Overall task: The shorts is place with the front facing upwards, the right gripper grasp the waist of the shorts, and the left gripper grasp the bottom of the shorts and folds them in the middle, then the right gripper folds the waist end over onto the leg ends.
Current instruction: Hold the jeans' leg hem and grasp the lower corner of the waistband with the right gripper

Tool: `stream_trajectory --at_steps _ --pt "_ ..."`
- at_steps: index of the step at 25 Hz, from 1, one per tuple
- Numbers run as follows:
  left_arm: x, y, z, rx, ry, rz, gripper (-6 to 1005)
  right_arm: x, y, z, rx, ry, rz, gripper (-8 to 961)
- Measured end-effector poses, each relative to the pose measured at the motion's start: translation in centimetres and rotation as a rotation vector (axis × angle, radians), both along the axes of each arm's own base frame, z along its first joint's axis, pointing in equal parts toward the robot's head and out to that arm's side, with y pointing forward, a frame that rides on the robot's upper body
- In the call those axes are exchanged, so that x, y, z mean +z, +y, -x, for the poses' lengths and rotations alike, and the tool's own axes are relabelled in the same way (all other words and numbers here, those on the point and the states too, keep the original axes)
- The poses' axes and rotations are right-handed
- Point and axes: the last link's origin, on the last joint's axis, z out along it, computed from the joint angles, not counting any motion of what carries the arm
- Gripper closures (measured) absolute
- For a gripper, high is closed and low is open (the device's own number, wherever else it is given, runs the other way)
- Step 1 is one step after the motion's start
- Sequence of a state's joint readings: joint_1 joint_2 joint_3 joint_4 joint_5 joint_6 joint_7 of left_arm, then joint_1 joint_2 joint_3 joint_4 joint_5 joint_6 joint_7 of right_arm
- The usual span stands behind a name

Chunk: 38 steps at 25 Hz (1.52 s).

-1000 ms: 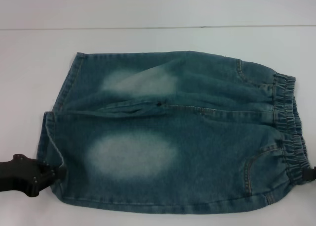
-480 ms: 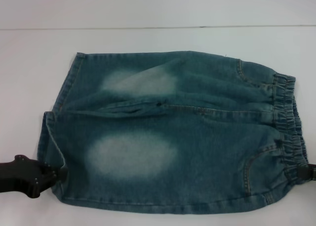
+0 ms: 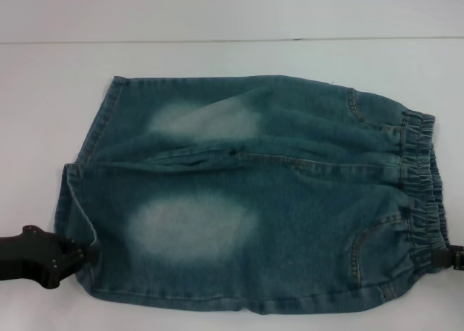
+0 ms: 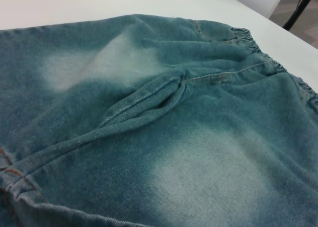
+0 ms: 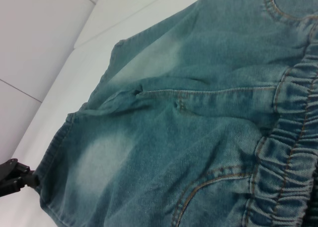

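The shorts [image 3: 254, 200] lie flat and front up, blue-green denim with pale patches, spread wide in the left wrist view [image 4: 164, 127] and the right wrist view [image 5: 189, 127]. The waist of the shorts [image 3: 420, 186] is the gathered band on the right. The bottom of the shorts [image 3: 76, 200], the leg ends, lies on the left. My left gripper [image 3: 88, 253] tapers to a point over the near leg's hem, shut on it; the right wrist view also shows this left gripper [image 5: 31, 180]. My right gripper [image 3: 451, 258] shows only as a black strip at the near waist corner.
A white table [image 3: 232, 56] carries the shorts, with a seam line across its far side. The near side seam of the shorts runs close to the table's front edge. In the left wrist view a dark stand [image 4: 300, 8] rises beyond the table's corner.
The right gripper has come further in at the near waist corner, and the waistband there has shifted slightly to the left. The left gripper has barely moved.
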<state>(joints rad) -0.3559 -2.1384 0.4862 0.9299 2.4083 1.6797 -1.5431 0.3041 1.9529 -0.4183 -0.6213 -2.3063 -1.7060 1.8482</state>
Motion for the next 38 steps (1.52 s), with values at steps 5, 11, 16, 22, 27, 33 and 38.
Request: stream_trajectory --at_steps 5,11,16,22,27,33,38 --pt "0.0 0.1 -0.1 -0.005 -0.001 0.001 949 0.1 0.0 -0.1 -0.023 -0.007 0.022 37" --pt "0.0 0.3 -0.3 -0.01 -0.003 0.003 949 0.5 0.3 -0.6 -0.053 -0.049 0.023 37" --pt "0.0 0.3 -0.4 -0.013 -0.003 0.003 949 0.5 0.9 -0.1 -0.038 -0.051 0.024 37" --pt "0.0 0.3 -0.4 -0.014 -0.004 0.005 950 0.3 1.2 0.3 -0.022 -0.041 0.033 37" --pt "0.0 0.5 -0.5 -0.018 -0.004 0.005 950 0.1 1.4 0.8 -0.001 -0.027 0.047 36" --pt "0.0 0.5 -0.5 -0.019 -0.003 0.005 950 -0.1 1.5 1.0 0.005 -0.023 0.062 37" --pt "0.0 0.5 -0.5 -0.019 -0.002 0.005 950 0.2 1.5 0.9 0.004 -0.034 0.06 66"
